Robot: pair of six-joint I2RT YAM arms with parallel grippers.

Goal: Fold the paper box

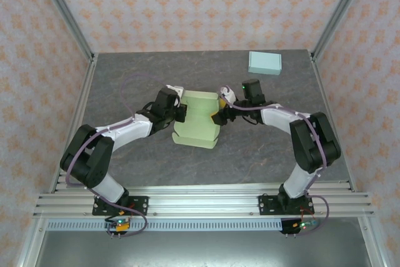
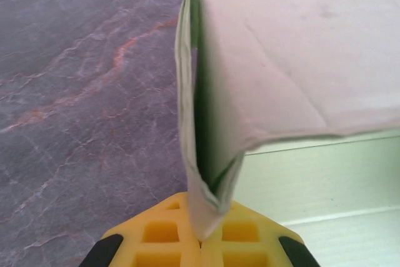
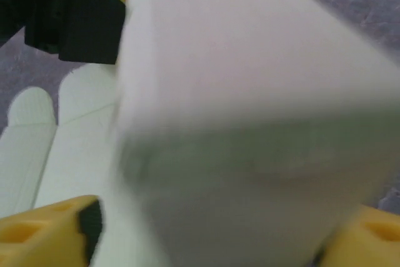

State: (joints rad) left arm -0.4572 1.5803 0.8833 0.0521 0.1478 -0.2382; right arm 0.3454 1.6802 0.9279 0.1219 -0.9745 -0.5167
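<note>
Clamping the paper box (image 1: 197, 120) left wall, left gripper (image 2: 200, 242) risked tearing it; right gripper (image 1: 220, 115) sat opposite, open.

- paper box (image 1: 197, 122) — pale green
- table (image 1: 125, 79) — grey marble, rust-red veins
- walls (image 1: 187, 4) — cream, orange floral print
- left gripper (image 2: 201, 238) — yellow, black edges
- small box (image 1: 265, 62) — pale teal

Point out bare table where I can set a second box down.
Free: the table back-left, between the wall and the left arm; the front strip between the paper box and the rail. Crowded: the centre, where the left tool and right tool meet the paper box, and back-right by the blue box.
</note>
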